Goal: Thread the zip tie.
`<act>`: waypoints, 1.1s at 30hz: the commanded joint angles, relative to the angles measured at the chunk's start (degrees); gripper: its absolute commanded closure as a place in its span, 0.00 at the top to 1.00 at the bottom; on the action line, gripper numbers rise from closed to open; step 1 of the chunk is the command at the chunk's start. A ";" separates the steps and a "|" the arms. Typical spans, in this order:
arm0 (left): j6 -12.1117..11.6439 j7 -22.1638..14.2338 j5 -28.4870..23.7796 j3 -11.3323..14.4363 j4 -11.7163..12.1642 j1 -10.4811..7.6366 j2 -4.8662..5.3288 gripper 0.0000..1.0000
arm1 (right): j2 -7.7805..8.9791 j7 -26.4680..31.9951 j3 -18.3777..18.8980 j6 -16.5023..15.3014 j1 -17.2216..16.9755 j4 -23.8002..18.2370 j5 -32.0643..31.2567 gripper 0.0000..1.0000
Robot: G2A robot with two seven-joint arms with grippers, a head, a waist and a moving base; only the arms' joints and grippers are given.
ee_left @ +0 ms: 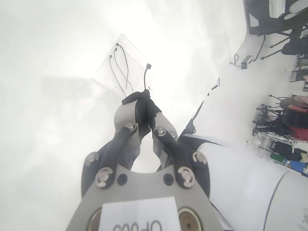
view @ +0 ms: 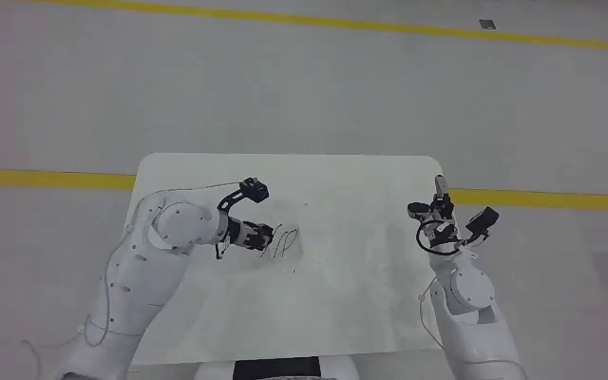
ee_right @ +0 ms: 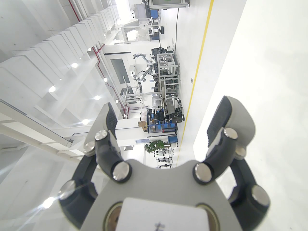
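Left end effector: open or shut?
Shut: the left end effector pinches a zip tie, its head sticking out beyond.

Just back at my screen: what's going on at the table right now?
The left gripper is shut on one end of a black zip tie. The tie's head end sticks out free past the fingertips and is not looped through yet. Three more zip ties lie just beyond it on a clear sheet on the white table. The right gripper is open and holds nothing, over at the table's opposite side edge.
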 commanded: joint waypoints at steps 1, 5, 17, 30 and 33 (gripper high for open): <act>-0.98 0.00 -1.46 0.37 1.14 -0.62 0.31 0.00 | 0.00 0.00 0.00 0.00 0.00 0.00 0.00 1.00; -0.98 0.00 -1.46 0.37 1.14 -0.62 0.31 0.00 | 0.00 0.00 0.00 0.00 0.00 0.00 0.00 1.00; -0.04 10.61 11.31 2.23 -1.03 0.20 1.06 0.00 | 0.00 0.00 0.00 0.00 0.00 0.00 0.00 1.00; -1.59 22.41 24.91 4.06 -7.19 4.47 4.20 0.00 | 0.00 0.00 0.00 0.00 0.00 0.00 0.00 1.00; -1.59 22.41 24.91 4.06 -7.19 4.47 4.20 0.00 | 0.00 0.00 0.00 0.00 0.00 0.00 0.00 1.00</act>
